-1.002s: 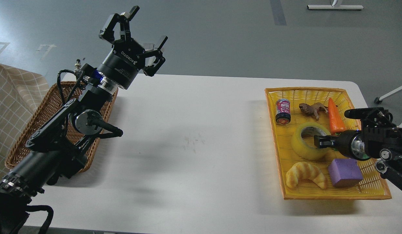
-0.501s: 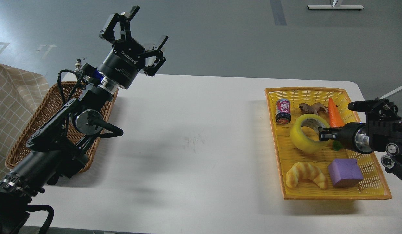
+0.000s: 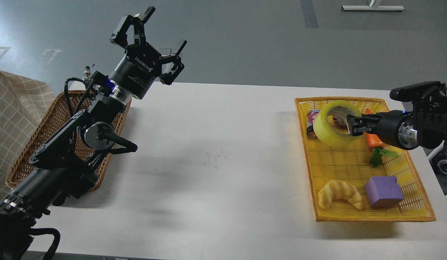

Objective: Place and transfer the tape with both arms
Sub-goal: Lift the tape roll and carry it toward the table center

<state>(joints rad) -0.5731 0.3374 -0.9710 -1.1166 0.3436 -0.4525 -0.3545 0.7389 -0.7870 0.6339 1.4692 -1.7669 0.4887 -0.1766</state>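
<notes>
The tape (image 3: pixel 326 128), a wide yellow translucent roll with a grey-white core, hangs tilted in the air above the far part of the yellow basket (image 3: pixel 353 216). My right gripper (image 3: pixel 353 124) comes in from the right and is shut on the roll's right wall, fingers pinching through the core. My left gripper (image 3: pixel 151 30) is open and empty, raised high above the table's far left, near the brown wicker basket (image 3: pixel 35 144).
In the yellow basket lie a small can (image 3: pixel 311 122) partly behind the tape, a carrot (image 3: pixel 374 142), a toy animal mostly hidden, a croissant (image 3: pixel 339 193) and a purple block (image 3: pixel 384 191). A white table (image 3: pixel 216 162) spans between the baskets. Checked cloth (image 3: pixel 14 108) lies at far left.
My right gripper has lifted the tape off the yellow basket's floor, up and toward the far side. The left arm has not moved.
</notes>
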